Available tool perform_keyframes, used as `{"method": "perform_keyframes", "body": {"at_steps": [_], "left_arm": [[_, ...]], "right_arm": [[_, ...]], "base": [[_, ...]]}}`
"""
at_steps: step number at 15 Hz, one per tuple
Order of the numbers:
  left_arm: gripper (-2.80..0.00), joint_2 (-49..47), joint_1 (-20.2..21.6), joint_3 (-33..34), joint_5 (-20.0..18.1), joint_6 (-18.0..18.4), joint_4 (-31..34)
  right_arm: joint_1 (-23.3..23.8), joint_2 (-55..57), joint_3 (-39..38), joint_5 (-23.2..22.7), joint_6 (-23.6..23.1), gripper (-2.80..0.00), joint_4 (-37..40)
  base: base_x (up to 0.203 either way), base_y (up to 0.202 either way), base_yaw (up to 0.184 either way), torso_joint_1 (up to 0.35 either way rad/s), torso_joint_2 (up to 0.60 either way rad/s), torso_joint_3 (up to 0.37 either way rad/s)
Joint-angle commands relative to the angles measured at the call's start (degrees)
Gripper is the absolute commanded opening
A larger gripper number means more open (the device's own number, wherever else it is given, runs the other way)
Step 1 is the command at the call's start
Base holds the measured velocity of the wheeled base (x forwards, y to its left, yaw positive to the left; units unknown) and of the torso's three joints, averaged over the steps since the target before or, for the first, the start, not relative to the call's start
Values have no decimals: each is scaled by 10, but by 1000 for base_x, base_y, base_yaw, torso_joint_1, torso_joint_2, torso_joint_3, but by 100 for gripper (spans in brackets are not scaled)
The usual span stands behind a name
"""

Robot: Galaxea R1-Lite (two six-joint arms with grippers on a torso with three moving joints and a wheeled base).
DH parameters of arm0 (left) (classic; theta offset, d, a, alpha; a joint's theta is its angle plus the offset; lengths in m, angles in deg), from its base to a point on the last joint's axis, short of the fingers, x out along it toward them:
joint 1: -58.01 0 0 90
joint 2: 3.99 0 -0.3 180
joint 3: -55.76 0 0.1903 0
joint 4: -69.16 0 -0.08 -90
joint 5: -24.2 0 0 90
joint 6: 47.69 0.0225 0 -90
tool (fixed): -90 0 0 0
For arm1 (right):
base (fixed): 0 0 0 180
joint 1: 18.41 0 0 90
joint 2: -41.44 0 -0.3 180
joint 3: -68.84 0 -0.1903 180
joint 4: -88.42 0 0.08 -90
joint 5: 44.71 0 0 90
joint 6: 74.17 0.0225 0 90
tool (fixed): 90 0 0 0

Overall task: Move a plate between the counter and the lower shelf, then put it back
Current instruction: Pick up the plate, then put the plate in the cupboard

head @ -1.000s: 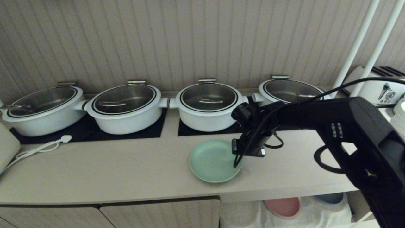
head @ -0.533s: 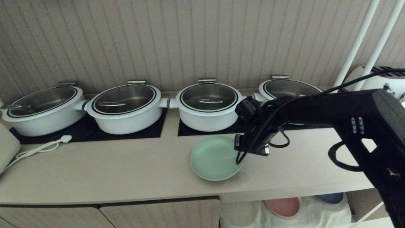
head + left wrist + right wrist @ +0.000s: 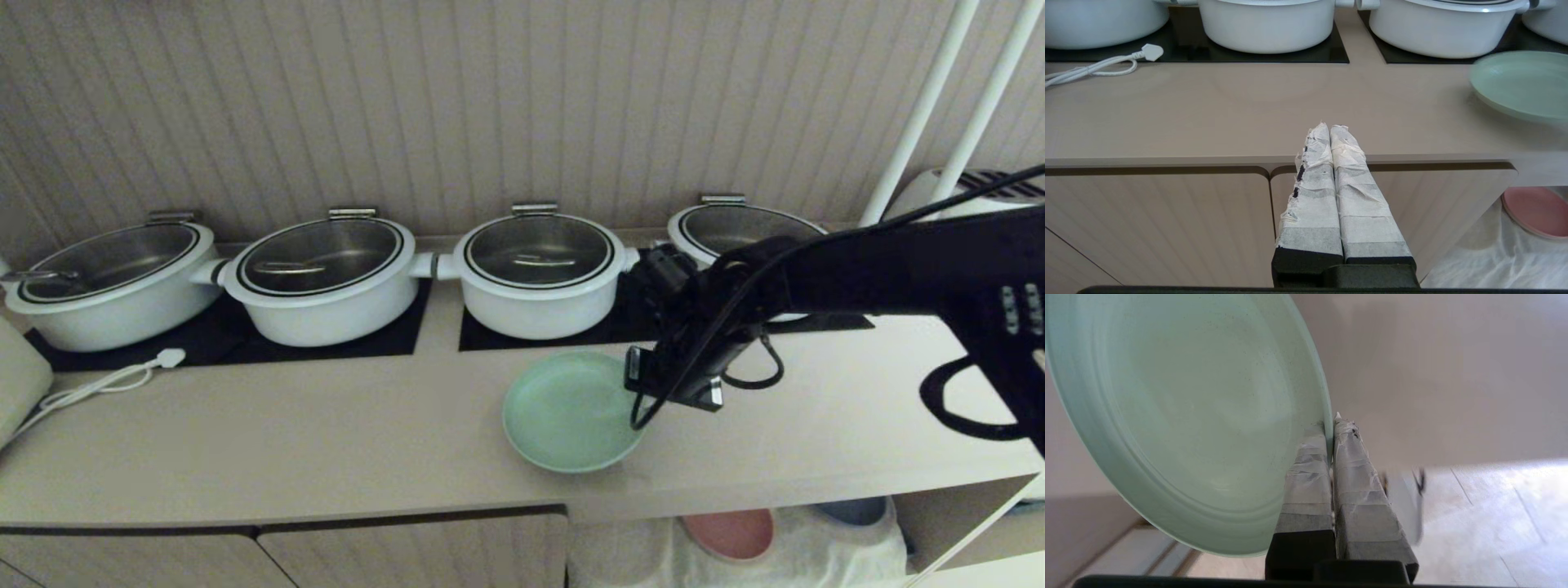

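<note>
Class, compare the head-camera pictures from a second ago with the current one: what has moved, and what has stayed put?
The right gripper, clamped on the mint-green plate's rim, has carried it slightly to the robot's right, towards the counter's front edge; the right arm has swung back the same way. No grasp or release happened. The four white pots, the white cable, the pink plate below and the parked left gripper stayed put.

head high; wrists close, sharing plate
</note>
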Motion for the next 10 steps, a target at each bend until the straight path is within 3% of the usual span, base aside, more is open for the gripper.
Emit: {"method": "perform_keyframes", "body": {"at_steps": [1,10], "left_arm": [[-280,0,0,0,0,-1,0],[-280,0,0,0,0,0,0]], "right_arm": [[0,-54,-55,0,-3,-280,-5],[1,-261,-342,0,-5,-280,-131]], "base": [[0,0,0,0,0,0],[0,0,0,0,0,0]]}}
